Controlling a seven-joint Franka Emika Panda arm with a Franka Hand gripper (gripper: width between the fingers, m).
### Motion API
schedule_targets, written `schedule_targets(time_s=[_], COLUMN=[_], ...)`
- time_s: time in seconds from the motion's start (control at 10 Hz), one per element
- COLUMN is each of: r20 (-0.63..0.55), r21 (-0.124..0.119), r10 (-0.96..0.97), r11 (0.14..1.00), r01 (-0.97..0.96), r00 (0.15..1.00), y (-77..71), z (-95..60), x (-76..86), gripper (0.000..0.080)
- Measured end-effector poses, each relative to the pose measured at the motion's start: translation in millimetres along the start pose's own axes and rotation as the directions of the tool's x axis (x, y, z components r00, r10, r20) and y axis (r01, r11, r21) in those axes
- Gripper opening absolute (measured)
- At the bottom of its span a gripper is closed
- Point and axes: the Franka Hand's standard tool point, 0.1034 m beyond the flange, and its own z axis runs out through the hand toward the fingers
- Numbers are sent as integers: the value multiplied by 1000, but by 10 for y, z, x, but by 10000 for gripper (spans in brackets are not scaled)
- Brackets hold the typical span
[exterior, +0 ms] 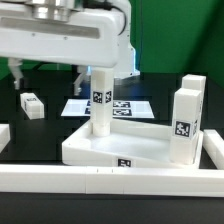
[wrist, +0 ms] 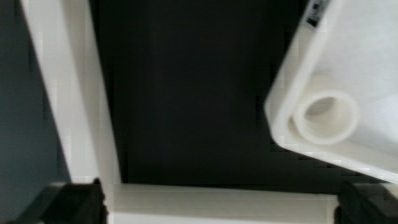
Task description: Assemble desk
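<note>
The white desk tabletop [exterior: 130,150] lies flat in the middle of the black table. One white leg [exterior: 100,100] stands upright at its far left corner. Two more legs stand at its right end. A fourth, small tagged leg [exterior: 32,105] lies loose on the exterior view's left. The wrist view shows a tabletop corner [wrist: 347,60] with a round socket [wrist: 329,115]. My gripper [wrist: 222,205] is open, its dark fingertips [wrist: 71,205] wide apart over a white rail with nothing held. The arm's white body [exterior: 60,40] hangs over the back left.
Long white border rails run along the front [exterior: 110,182], the exterior view's left [exterior: 5,135] and right [exterior: 215,150]. One rail [wrist: 71,100] shows in the wrist view beside bare black table [wrist: 187,100]. The marker board [exterior: 125,105] lies behind the tabletop.
</note>
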Motion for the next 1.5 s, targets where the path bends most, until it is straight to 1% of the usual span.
schedule_targets(time_s=[0.1,0.2,0.4,0.5,0.6,0.7,0.8,1.2,1.3,1.4,1.5], r20=[-2,-2,-1,-8,10,23,23,24,25,27,31], r21=[2,2,1,-12,-9,-11,-21,-21,-28,-39,-44], r10=[-3,-6,-11,-105,-112,-118,-147,-141,-200,-265,-318], r11=[1000,1000,1000,994,994,993,989,990,979,963,947], r01=[3,6,11,104,112,118,147,141,200,266,319], r00=[1000,1000,1000,994,994,993,989,990,980,964,948], y=[-49,-57,-29,132,290,357,420,421,484,560,650], z=[-10,-7,-1,48,134,197,237,242,264,302,326], x=[18,17,3,-109,-336,-472,-526,-528,-575,-666,-753], gripper=[648,648,648,648,648,648,648,648,648,648,648])
